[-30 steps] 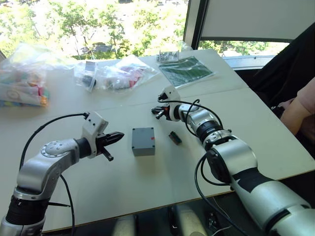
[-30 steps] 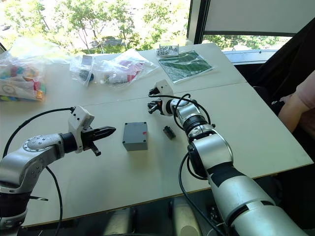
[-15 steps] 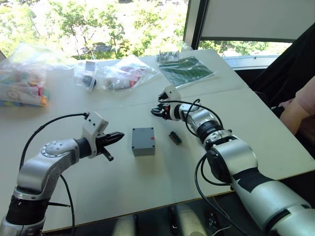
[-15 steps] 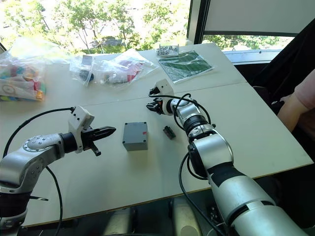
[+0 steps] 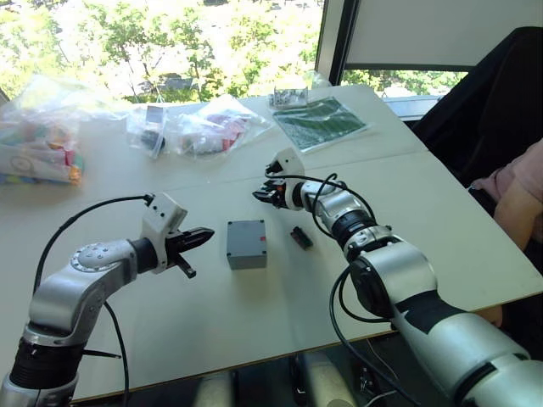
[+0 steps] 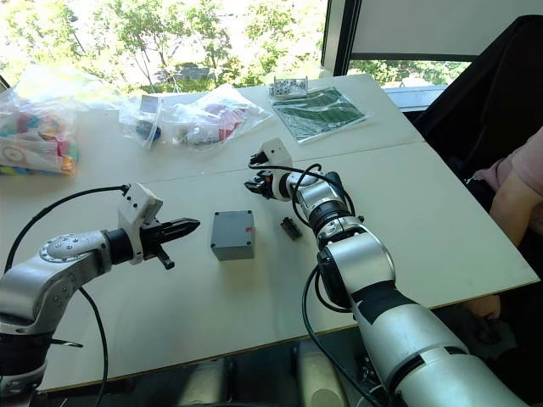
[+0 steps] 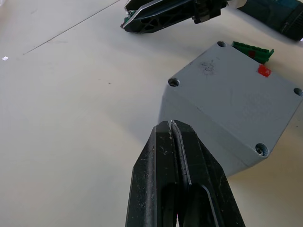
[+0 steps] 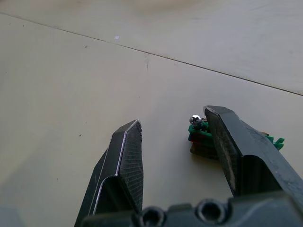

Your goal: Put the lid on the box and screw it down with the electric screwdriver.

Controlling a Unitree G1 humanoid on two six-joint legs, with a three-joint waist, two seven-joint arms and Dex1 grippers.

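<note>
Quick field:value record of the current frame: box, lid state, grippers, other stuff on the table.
box: grey box on the table, mid-table between the arms, red mark on the side toward the right arm
lid: appears seated on the box, screw holes at corners
left gripper: shut, empty, pointing at the box, apart from it
right gripper: open, empty, above the table beyond the box
green connector: on the table beside the box, right-arm side
far table: clear bags, green sheet
person: arm at the table's right edge
</note>
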